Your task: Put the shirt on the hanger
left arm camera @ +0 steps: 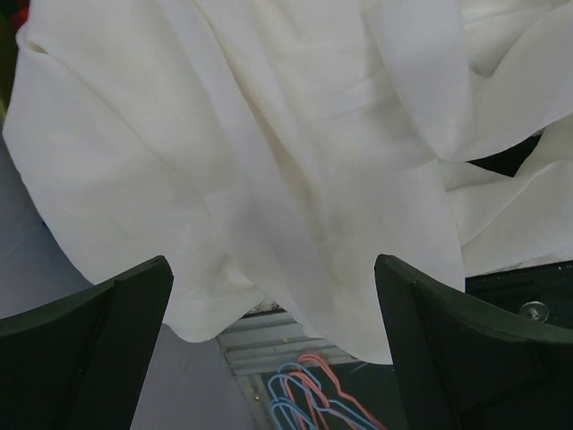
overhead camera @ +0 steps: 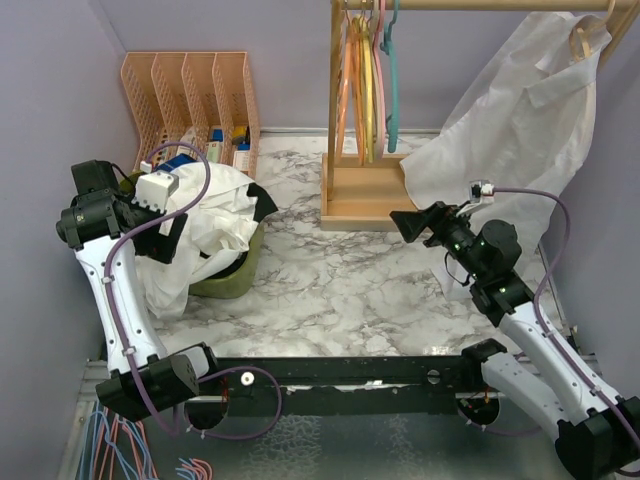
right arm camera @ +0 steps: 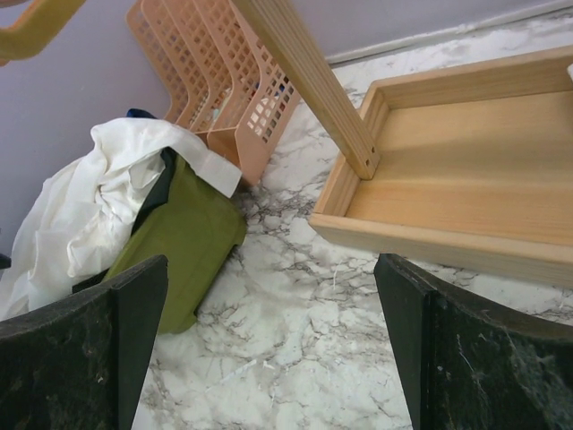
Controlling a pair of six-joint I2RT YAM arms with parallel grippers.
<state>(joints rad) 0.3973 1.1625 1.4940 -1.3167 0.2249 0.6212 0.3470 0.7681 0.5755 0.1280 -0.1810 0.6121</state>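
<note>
The white shirt [overhead camera: 215, 210] lies bunched over a green basket [overhead camera: 225, 280] at the left and hangs down its near side. It fills the left wrist view [left arm camera: 269, 152] and shows at the left of the right wrist view [right arm camera: 81, 206]. My left gripper [overhead camera: 168, 235] is open right at the shirt's left side, its fingers [left arm camera: 89, 349] wide apart with hanging fabric just beyond them, gripping nothing. The teal hanger [overhead camera: 392, 85] hangs on the wooden rack's rail. My right gripper [overhead camera: 408, 225] is open and empty above the marble table, and faces the basket [right arm camera: 183, 237].
A wooden rack with a tray base [overhead camera: 365, 195] stands at the back centre and holds orange, yellow and pink hangers [overhead camera: 360, 80]. A second white shirt [overhead camera: 520, 130] hangs on a tan hanger at the right. A peach file organizer [overhead camera: 195, 95] stands behind the basket.
</note>
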